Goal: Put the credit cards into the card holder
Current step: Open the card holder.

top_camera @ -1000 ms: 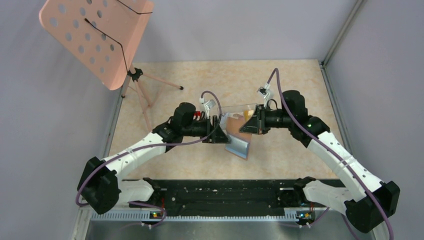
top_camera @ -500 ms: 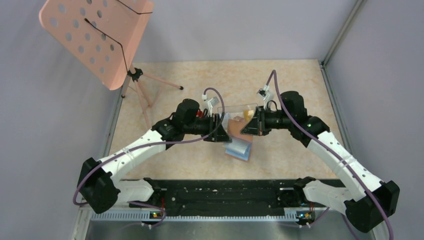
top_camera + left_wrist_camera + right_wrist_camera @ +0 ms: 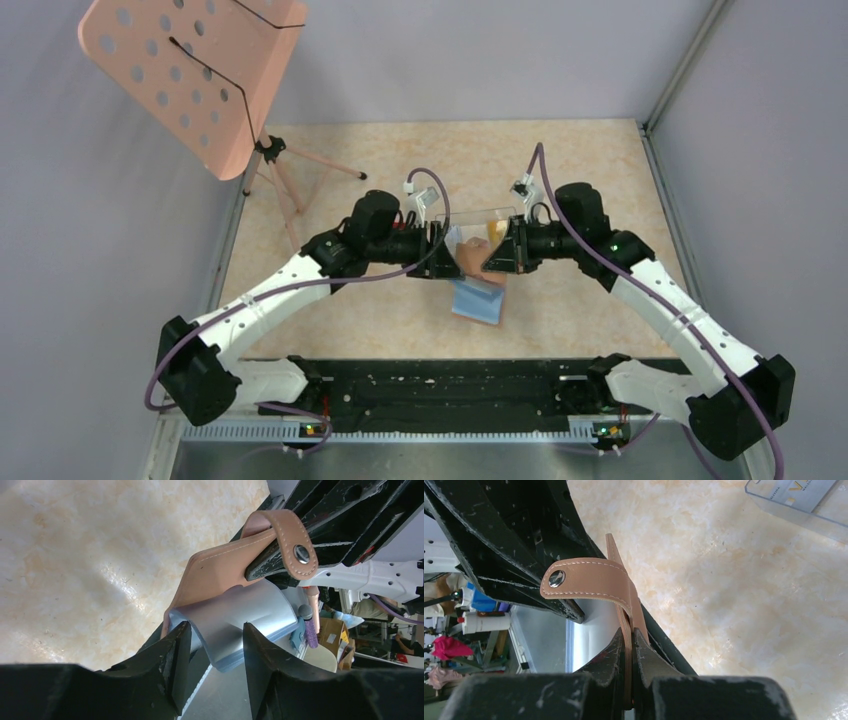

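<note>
The tan card holder [image 3: 468, 262] hangs between both grippers above the table, its blue lining [image 3: 478, 302] drooping below. My right gripper [image 3: 490, 258] is shut on the holder's tan wall [image 3: 628, 611]; its strap with the stud [image 3: 589, 582] curls left above the fingers. My left gripper [image 3: 447, 255] is open. In the left wrist view its fingertips [image 3: 215, 627] straddle the blue lining flap [image 3: 245, 612] without pinching it, below the tan outside [image 3: 215, 570]. One yellow-orange credit card [image 3: 495, 230] shows inside the clear box; a grey card with print shows too.
A clear plastic box [image 3: 480, 218] stands just behind the grippers, also at the top right of the right wrist view [image 3: 804, 500]. A pink perforated music stand [image 3: 190, 70] on a tripod [image 3: 290, 190] stands at the far left. Grey walls enclose the table.
My left gripper has barely moved, and the blue flap now lies between its fingers. The right gripper has kept its hold and barely moved.
</note>
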